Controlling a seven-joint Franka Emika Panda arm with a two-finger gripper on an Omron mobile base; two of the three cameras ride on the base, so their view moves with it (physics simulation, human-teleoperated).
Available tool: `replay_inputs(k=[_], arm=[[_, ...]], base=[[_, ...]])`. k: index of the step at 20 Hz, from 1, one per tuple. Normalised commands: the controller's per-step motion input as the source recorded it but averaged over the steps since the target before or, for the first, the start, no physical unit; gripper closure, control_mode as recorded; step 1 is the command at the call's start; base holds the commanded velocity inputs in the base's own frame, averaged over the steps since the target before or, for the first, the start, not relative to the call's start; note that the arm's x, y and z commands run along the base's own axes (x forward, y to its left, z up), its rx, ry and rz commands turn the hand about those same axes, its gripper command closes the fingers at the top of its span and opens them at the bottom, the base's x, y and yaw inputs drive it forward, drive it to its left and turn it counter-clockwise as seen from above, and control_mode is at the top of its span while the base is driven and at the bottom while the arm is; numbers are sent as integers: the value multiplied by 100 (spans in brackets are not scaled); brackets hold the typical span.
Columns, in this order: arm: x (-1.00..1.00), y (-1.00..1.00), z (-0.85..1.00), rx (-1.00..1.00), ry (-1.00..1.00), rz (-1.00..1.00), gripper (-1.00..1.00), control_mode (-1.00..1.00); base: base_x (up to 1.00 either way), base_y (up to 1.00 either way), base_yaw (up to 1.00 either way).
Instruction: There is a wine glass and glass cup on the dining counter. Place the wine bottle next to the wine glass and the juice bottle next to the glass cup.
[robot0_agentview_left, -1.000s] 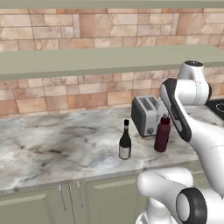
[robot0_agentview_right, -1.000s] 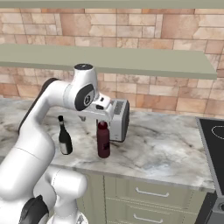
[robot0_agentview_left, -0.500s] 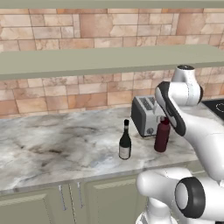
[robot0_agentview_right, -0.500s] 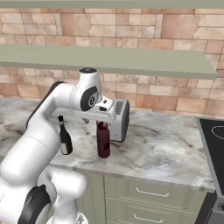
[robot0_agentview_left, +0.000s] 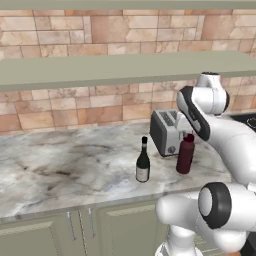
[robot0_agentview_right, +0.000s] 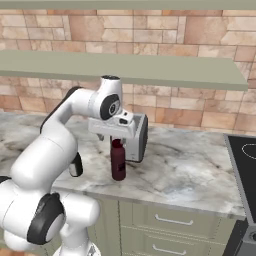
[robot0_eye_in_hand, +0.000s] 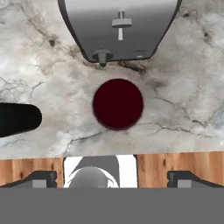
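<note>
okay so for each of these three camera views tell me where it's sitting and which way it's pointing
Left base view: behind the arm to its left, facing the brick-backed counter with wine bottle, juice bottle and toaster; arm at right.
Right base view: behind to the right, same counter; arm at left, open gripper above the juice bottle.
Hand view: straight down on the juice bottle's cap; fingertips at bottom.
All three share juice bottle and toaster.

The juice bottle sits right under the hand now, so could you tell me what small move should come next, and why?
Probably a straight descent. In the hand view the juice bottle is centred ahead of the open gripper, in front of the toaster. The base views put the hand just above the bottle's cap, so lowering would bring the fingers around its neck before closing.
</note>
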Motion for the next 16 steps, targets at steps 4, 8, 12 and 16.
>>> replay_inputs(k=[4,8,12,16], arm=[[7,0,-5,0,0,7,-100,-100],[0,0,-12,-1,0,7,-100,-100],[5,0,-16,-1,0,8,-100,-100],[1,0,-16,0,-4,12,-100,-100]], base=[[0,0,0],[0,0,0],[0,0,0],[0,0,0]])
